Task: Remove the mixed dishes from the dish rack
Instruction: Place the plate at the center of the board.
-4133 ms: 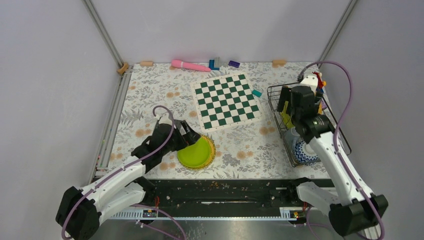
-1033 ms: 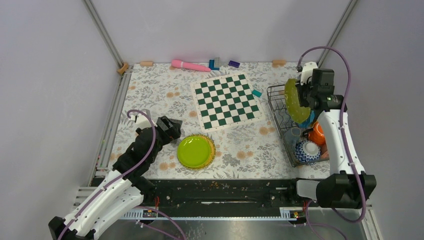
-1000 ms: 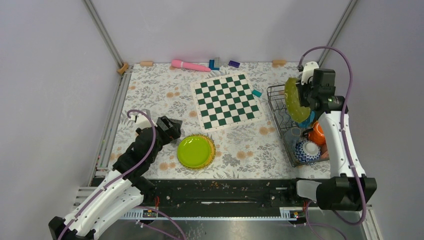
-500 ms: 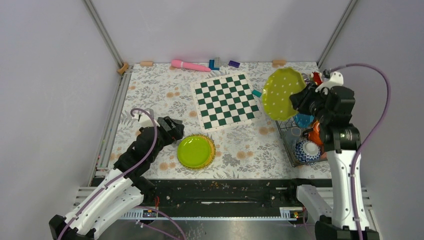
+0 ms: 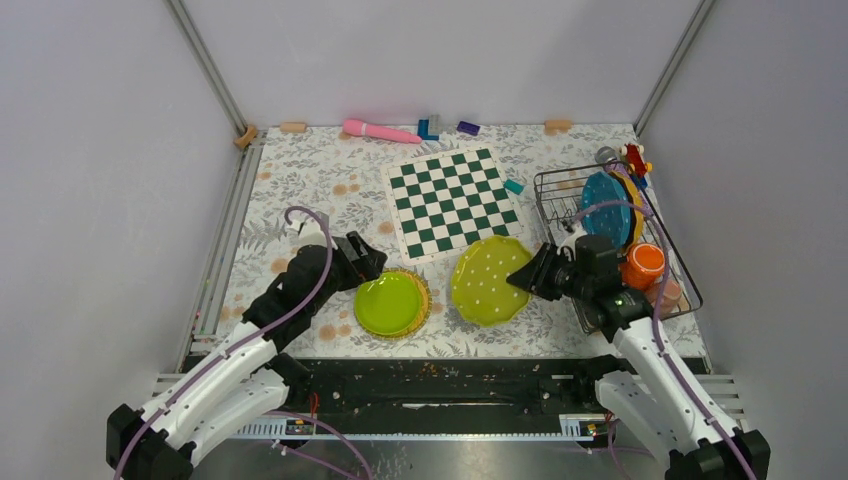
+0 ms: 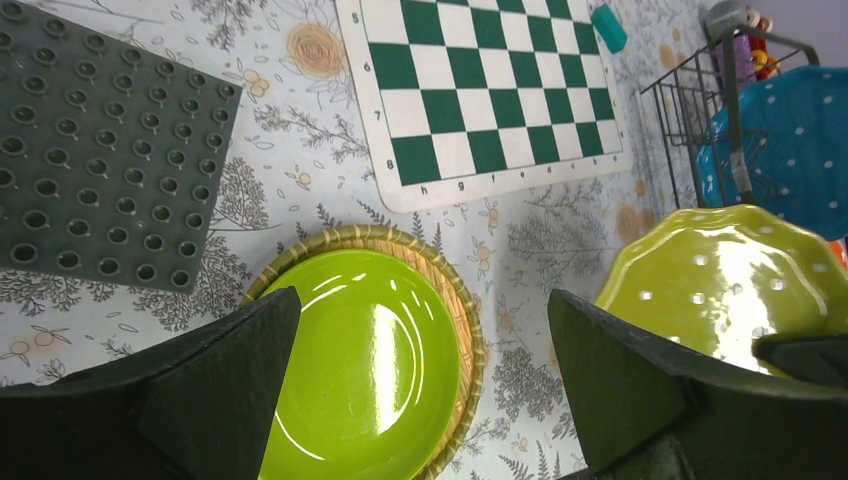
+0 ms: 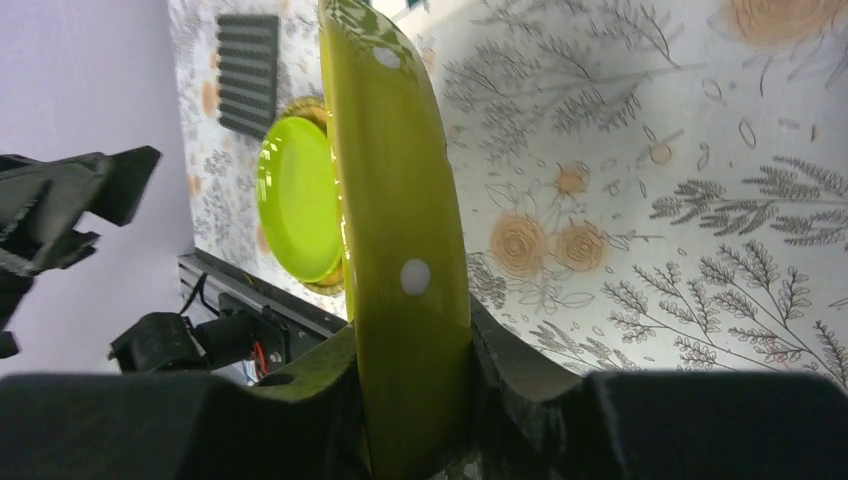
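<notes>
My right gripper (image 5: 528,279) is shut on the rim of a yellow-green white-dotted scalloped plate (image 5: 486,281), held tilted low over the table just left of the dish rack (image 5: 548,205). In the right wrist view the plate (image 7: 395,200) stands edge-on between the fingers (image 7: 410,400). A lime-green plate (image 5: 390,303) lies on a round woven mat (image 5: 423,290) to its left. My left gripper (image 5: 366,262) hangs open over that plate's far-left rim (image 6: 420,300). A teal dotted plate (image 5: 605,205) and an orange cup (image 5: 642,265) are in the rack.
A green-and-white chessboard (image 5: 455,200) lies mid-table behind the plates. A grey studded baseplate (image 6: 90,150) lies left of the lime plate. A pink wand (image 5: 380,130) and small blocks sit along the back wall. A red toy (image 5: 633,155) is at the rack's far corner.
The right arm swung the dotted plate from above the rack down and left to beside the lime plate. The left gripper shifted slightly right, towards the lime plate.
</notes>
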Robot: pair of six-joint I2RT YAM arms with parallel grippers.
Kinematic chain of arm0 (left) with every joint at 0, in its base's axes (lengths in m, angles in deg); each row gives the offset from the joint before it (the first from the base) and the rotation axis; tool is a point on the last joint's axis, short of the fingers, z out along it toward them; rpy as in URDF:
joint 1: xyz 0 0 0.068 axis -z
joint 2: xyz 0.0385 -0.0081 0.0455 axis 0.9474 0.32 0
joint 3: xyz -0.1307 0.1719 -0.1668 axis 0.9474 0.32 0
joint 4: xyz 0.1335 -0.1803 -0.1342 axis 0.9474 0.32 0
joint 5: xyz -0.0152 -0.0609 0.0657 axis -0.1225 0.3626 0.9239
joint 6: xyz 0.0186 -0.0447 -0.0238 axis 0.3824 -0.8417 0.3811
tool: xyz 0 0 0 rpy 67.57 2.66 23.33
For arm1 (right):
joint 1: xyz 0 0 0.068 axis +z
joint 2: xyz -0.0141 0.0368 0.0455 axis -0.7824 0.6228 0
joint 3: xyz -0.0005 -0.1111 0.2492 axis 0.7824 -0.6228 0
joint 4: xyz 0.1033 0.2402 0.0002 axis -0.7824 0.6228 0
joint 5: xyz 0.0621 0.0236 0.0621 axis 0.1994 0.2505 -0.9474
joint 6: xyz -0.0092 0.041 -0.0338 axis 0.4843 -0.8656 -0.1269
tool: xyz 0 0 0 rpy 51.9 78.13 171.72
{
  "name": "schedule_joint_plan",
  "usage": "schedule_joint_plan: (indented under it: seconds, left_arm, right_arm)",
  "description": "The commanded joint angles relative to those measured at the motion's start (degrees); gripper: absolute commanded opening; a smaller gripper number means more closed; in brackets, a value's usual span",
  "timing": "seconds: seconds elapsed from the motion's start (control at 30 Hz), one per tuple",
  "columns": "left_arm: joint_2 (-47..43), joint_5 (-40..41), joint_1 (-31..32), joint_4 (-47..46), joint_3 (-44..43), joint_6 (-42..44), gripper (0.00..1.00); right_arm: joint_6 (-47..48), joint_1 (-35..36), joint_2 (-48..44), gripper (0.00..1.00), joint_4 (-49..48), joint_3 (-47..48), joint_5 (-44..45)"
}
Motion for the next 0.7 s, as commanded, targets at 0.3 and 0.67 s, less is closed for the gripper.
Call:
schedule_joint_plan:
  seconds: [0.3,0.67]
  left_arm:
    - [1.25,-4.88,-0.27,-2.22,0.84,-1.92,0.99]
    - [1.11,-5.71,-0.23,-2.04,2.2,-2.39,0.99]
  right_arm:
    - [-7.95,6.14,-1.92,0.06,-22.71,-13.12,9.36]
    - [-10.45,7.55,-2.49,0.29,-27.72,-18.72,12.95]
